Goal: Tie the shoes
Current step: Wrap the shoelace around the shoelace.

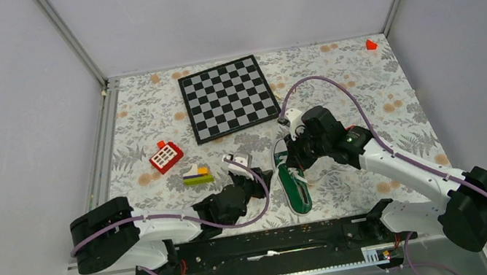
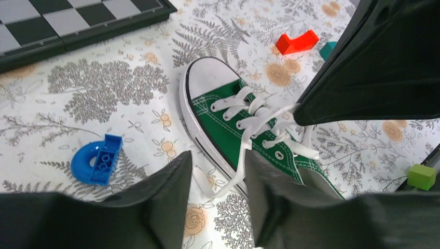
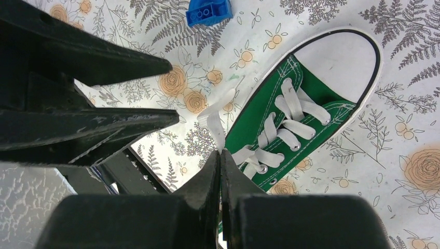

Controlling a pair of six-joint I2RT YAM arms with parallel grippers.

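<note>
The green sneaker point(image 1: 296, 187) lies on the floral cloth with its white toe cap pointing away from the arm bases. It also shows in the left wrist view point(image 2: 228, 127) and the right wrist view point(image 3: 290, 111). My right gripper point(image 3: 220, 151) is shut on a white lace point(image 3: 214, 123) just beside the upper eyelets; it hangs over the shoe's left side point(image 1: 298, 162). My left gripper point(image 2: 218, 158) is open at the shoe's left side point(image 1: 263, 178), with the loose end of the same lace lying between its fingers. The laces are loose and untied.
A chessboard point(image 1: 228, 98) lies behind the shoe. A red toy point(image 1: 165, 157) and yellow-green bricks point(image 1: 197, 176) sit at the left. A blue curved brick point(image 2: 96, 161) lies left of the shoe. A red block point(image 2: 296, 42) and a green cube point(image 2: 421, 176) lie at its right.
</note>
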